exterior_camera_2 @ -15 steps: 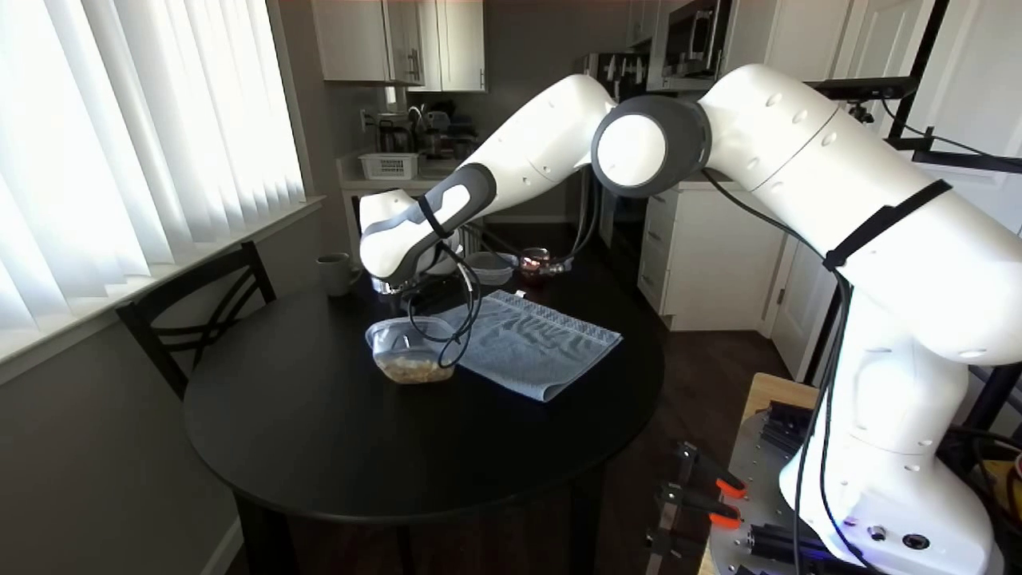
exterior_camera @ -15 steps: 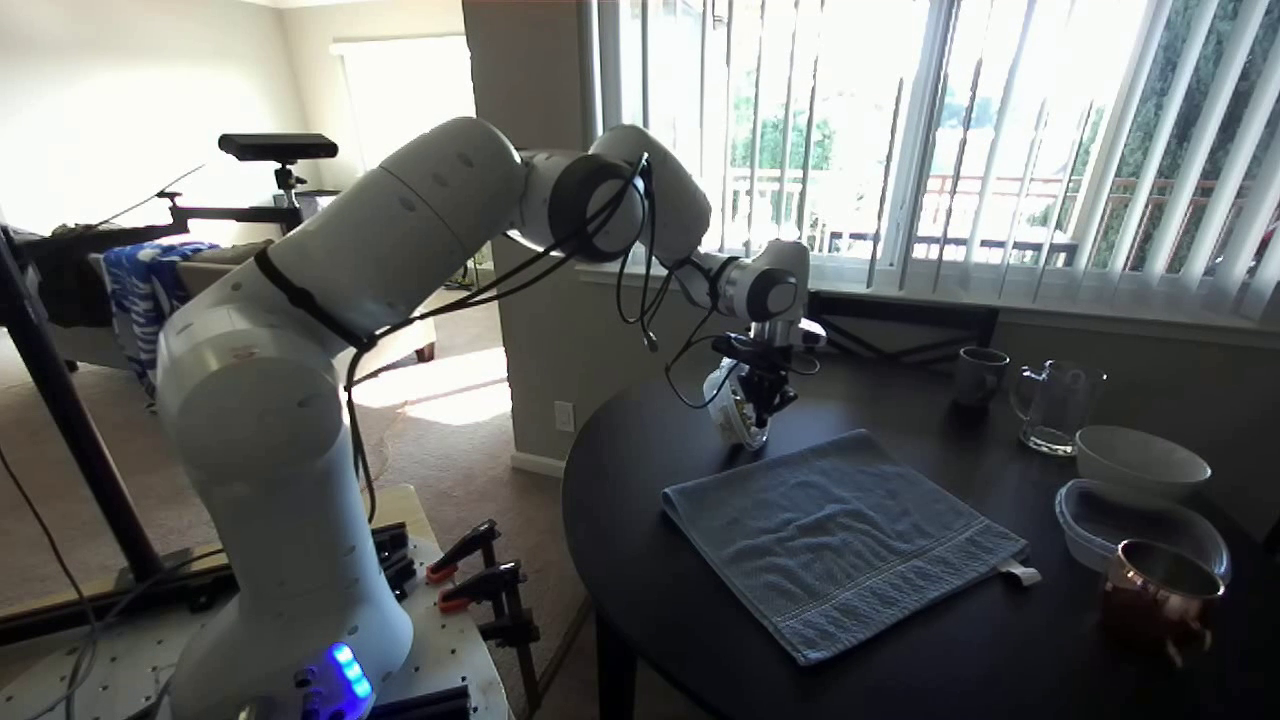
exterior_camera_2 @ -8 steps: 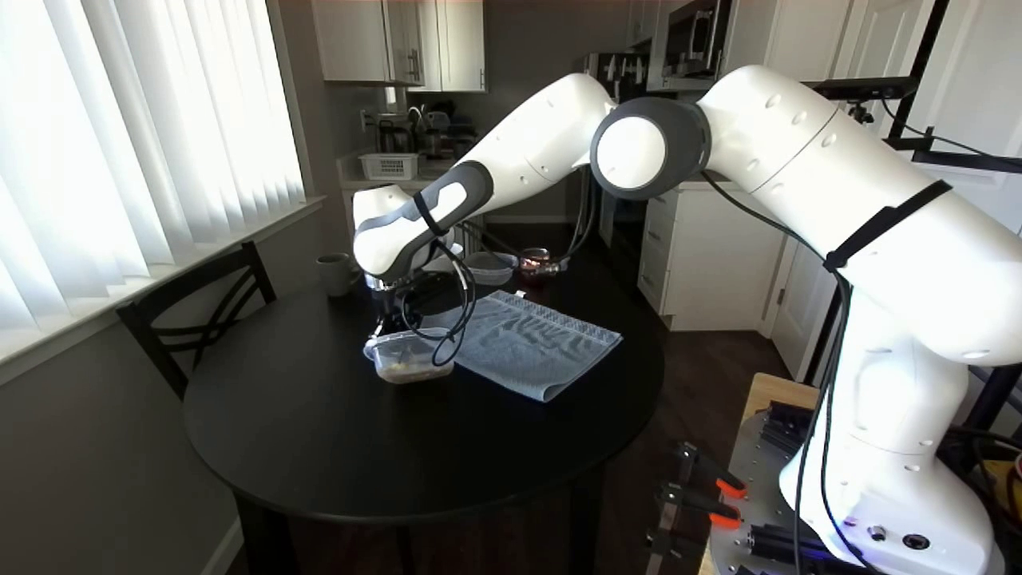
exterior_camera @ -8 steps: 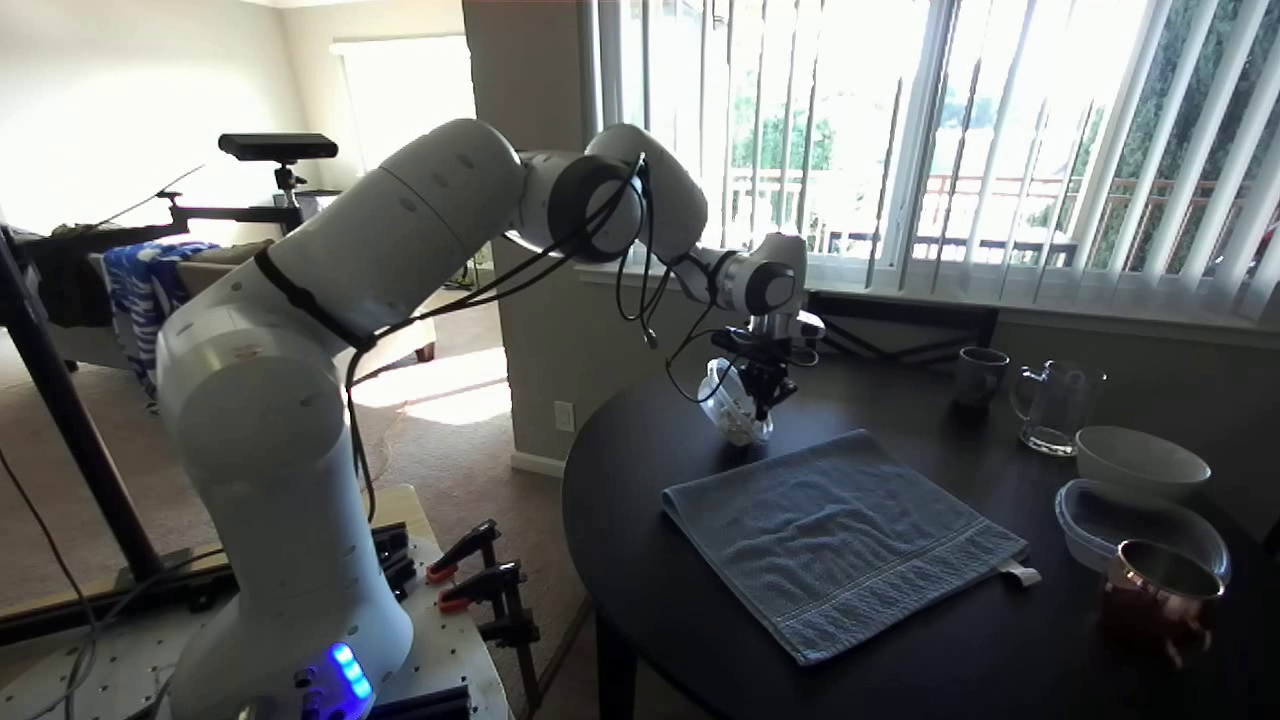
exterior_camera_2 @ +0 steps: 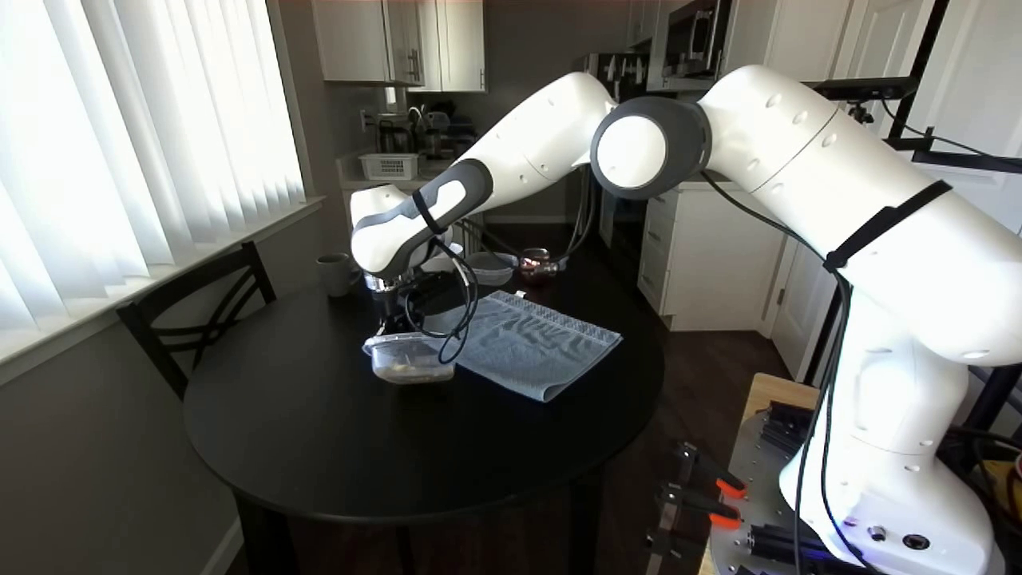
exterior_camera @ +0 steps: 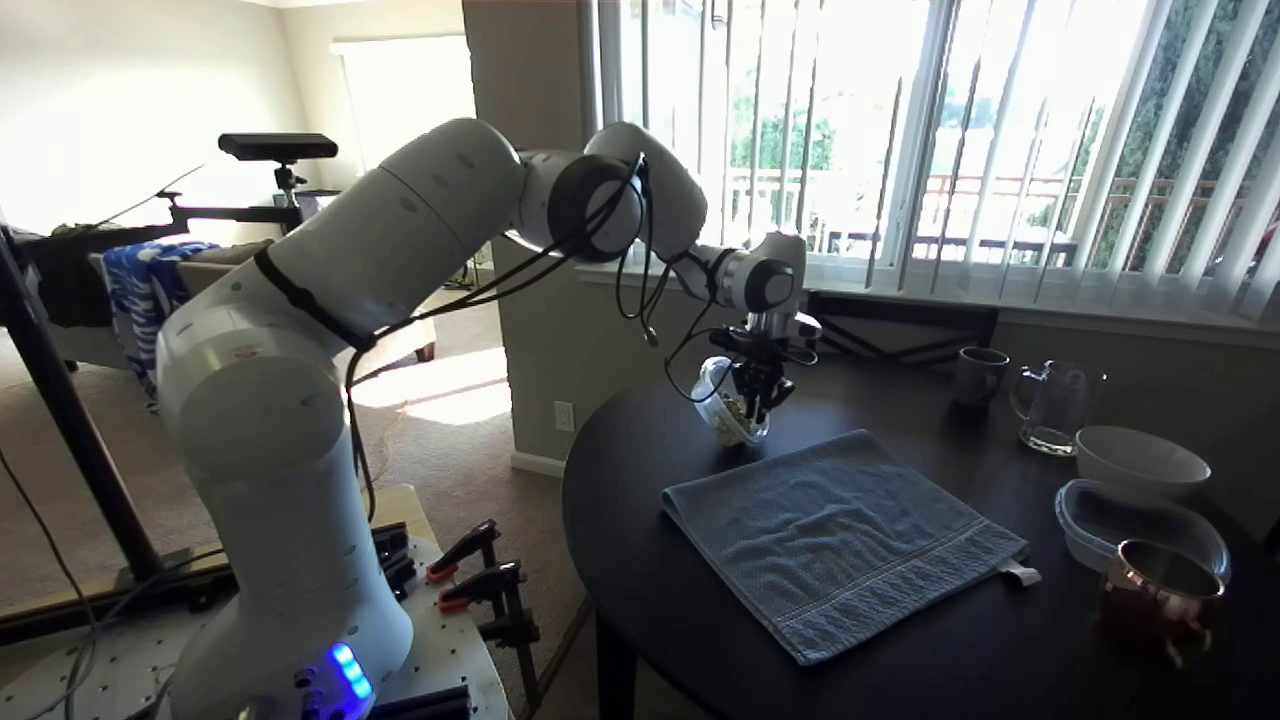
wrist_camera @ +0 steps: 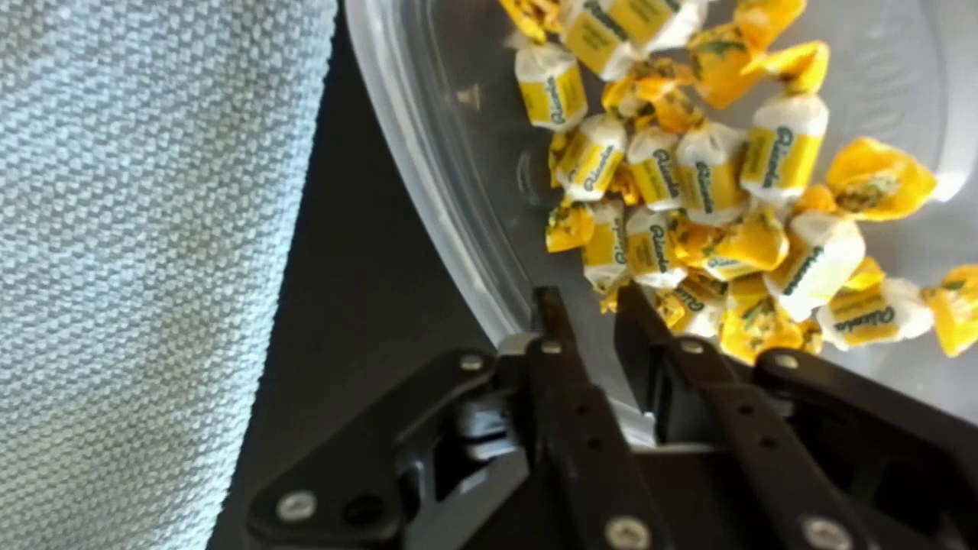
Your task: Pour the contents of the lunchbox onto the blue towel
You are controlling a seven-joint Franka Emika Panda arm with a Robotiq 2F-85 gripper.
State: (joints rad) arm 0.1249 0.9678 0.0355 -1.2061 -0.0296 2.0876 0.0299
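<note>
The lunchbox is a pale translucent container in both exterior views [exterior_camera: 712, 388] [exterior_camera_2: 411, 364]. It stands tilted with its mouth leaning toward the blue towel [exterior_camera: 850, 540]; I cannot tell whether it touches the table. My gripper [exterior_camera: 758, 414] is at its towel-side edge. In the wrist view the jaws stand a small gap apart, and the lunchbox rim [wrist_camera: 451, 237] crosses between them; my gripper [wrist_camera: 582, 298] is opening. The contents, yellow-and-white wrapped candies [wrist_camera: 707, 172], lie inside, gathered toward my fingers. The towel [wrist_camera: 145, 229] lies just beside the lunchbox.
Toward the far side of the dark round table [exterior_camera_2: 319, 431] stand a grey mug [exterior_camera: 980, 376], a glass mug [exterior_camera: 1060, 405], a white bowl [exterior_camera: 1140, 460], another clear container [exterior_camera: 1085, 535] and a copper mug [exterior_camera: 1160, 600]. A chair [exterior_camera_2: 207, 319] stands by the window.
The lunchbox has tipped further: in an exterior view its mouth shows less and its rim is nearly edge-on. My gripper and wrist have shifted slightly toward the table's window side.
</note>
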